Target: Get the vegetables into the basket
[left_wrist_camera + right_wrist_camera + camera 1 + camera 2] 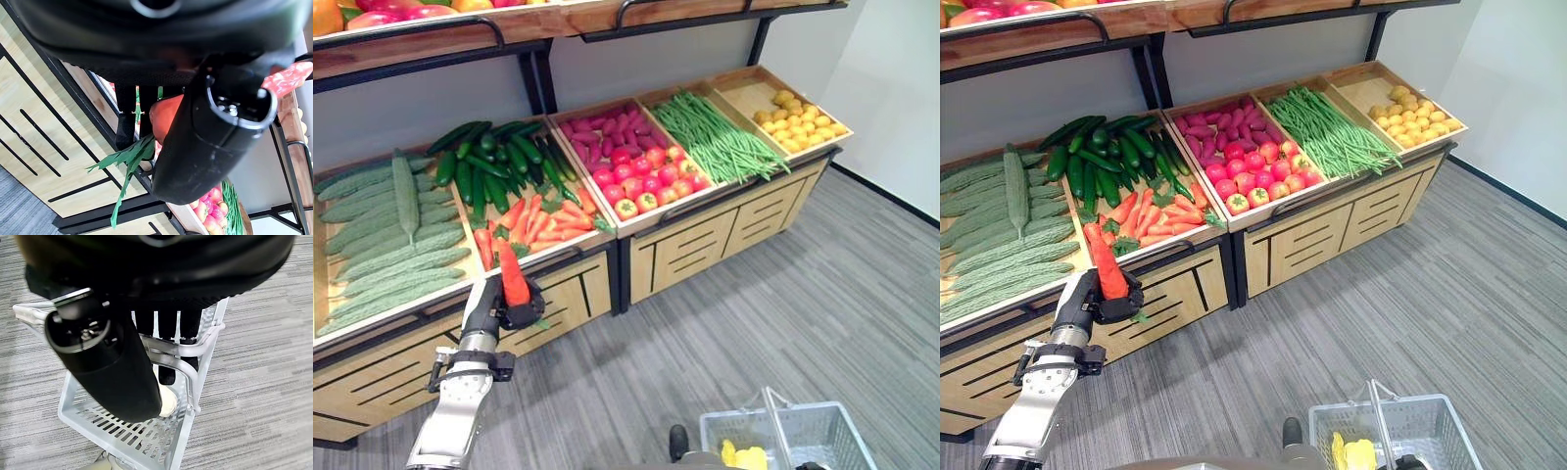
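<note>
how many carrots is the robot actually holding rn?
1: a carrot gripped in the left hand, held in front of the carrot bin. The right hand holds the basket handle.

Bright, even indoor light; wrist views blurred close-up.

The two eye views looked down from head height, facing forward and to the robot's left onto the stand and the floor before it. Set slightly apart, they shared nearly the whole scene: the stand, the left hand with its carrot, and the basket at the lower edge.

The left wrist view looked along the left hand from very close, toward the stand's front panels, sharing the carrot with the eye views.

The right wrist view looked steeply down along the right hand from very close into the basket and onto the floor.
</note>
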Robot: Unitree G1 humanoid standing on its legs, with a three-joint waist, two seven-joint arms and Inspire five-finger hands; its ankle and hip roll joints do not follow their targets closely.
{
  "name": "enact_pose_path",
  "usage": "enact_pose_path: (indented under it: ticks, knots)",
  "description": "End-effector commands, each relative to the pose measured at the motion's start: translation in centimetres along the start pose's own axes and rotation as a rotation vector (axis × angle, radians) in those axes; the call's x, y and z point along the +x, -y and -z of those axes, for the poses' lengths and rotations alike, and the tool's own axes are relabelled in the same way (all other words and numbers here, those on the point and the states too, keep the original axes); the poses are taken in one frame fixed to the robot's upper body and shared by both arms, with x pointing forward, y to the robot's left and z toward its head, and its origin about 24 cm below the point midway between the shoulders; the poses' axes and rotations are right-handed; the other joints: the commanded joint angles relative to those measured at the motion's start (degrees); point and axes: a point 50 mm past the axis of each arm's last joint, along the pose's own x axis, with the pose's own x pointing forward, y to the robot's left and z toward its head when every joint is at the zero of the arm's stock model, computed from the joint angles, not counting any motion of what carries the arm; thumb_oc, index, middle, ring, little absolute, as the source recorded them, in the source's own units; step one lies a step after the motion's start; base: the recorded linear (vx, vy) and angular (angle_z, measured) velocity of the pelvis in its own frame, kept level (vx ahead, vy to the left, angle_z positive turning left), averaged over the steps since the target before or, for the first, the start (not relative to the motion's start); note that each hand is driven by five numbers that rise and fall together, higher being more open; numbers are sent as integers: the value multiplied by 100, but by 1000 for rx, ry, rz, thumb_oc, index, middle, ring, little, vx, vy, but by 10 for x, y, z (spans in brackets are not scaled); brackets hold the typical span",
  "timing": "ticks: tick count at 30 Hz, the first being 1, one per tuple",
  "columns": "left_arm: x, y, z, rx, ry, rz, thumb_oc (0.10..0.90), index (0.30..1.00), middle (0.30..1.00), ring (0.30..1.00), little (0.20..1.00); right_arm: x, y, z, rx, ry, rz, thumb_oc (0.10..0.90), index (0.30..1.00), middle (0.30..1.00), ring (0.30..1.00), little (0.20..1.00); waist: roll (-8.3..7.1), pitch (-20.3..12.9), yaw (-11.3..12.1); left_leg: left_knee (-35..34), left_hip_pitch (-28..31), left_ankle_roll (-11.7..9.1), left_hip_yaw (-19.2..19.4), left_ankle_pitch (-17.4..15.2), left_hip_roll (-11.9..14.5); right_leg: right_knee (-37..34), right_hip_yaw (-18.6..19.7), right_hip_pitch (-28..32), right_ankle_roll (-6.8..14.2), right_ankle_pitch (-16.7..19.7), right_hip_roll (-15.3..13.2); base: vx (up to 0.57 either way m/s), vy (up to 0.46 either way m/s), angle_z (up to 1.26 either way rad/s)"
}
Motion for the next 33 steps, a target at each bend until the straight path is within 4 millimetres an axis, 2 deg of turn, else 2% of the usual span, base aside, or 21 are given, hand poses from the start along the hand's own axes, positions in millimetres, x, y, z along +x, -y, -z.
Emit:
enact_pose_path:
  ticks: [1,8,11,12,14,15,17,19,23,30,32,33]
  knots:
    - [10,-23,-73,-16,361,-95,400,300,300,300,300,1,7,-20,4,50,26,400,300,300,300,300,-170,12,-56,539,-185,193,-456,-560,-120,455,340,23,541,-569,-361,-65,74,-20]
    - [12,-26,-84,-6,403,-99,400,300,300,300,300,0,5,-24,2,68,29,400,300,300,300,300,-156,162,-162,471,-257,244,-173,-534,-182,562,596,-325,685,-326,-393,-43,59,-30]
    - [13,-26,-89,2,423,-98,400,300,300,300,300,0,-1,-26,11,71,19,400,300,300,300,300,-144,274,-262,403,-124,267,152,-621,-184,653,543,-493,805,-144,-480,11,75,-45]
    - [14,-27,-91,2,429,-102,400,300,300,300,300,0,-2,-28,10,76,18,400,300,300,300,300,-139,329,-247,414,-110,260,227,-620,-171,716,402,-534,800,-111,-525,-28,25,-60]
    - [14,-30,-93,9,439,-119,400,300,300,300,300,-1,-3,-31,6,83,17,400,300,300,300,300,-109,401,-130,434,-71,217,439,-639,-96,797,-294,-556,750,-119,-741,-67,-10,-64]
    - [14,-34,-94,16,441,-138,400,300,300,300,300,-1,-4,-35,-7,94,19,400,300,300,300,300,-94,430,-29,455,-26,159,655,-639,-18,842,-1111,-566,707,-79,-1029,23,-6,-77]
    - [11,-38,-92,17,434,-157,400,300,300,300,300,-1,-5,-36,-27,93,17,400,300,300,300,300,-88,384,78,427,105,83,740,-757,48,785,-1627,-451,801,-56,-1193,66,-11,-89]
    - [8,-40,-87,19,418,-166,400,300,300,300,300,-1,-4,-36,-27,94,19,400,300,300,300,300,-149,356,50,413,196,40,804,-772,18,696,-1616,-454,856,135,-1213,97,-70,-84]
    - [9,-33,-85,14,406,-140,400,300,300,300,300,0,-1,-28,-11,74,31,400,300,300,300,300,-139,340,-51,363,267,26,741,-793,-30,551,-1642,-310,847,97,-1137,113,-115,-41]
    - [12,-23,-86,-20,404,-101,400,300,300,300,300,0,11,-25,13,69,64,400,300,300,300,300,84,392,-163,399,157,-115,695,-704,145,514,-1556,-294,728,-213,-907,60,-101,13]
    - [13,-20,-87,-34,406,-95,400,300,300,300,300,0,14,-28,14,79,74,400,300,300,300,300,151,433,-196,388,93,-162,691,-636,205,552,-1499,-356,688,-300,-843,-5,-113,8]
    - [13,-18,-88,-45,412,-90,400,300,300,300,300,0,16,-30,13,87,81,400,300,300,300,300,153,486,-228,404,-4,-177,811,-477,244,620,-1551,-452,578,-284,-838,-61,-126,-2]
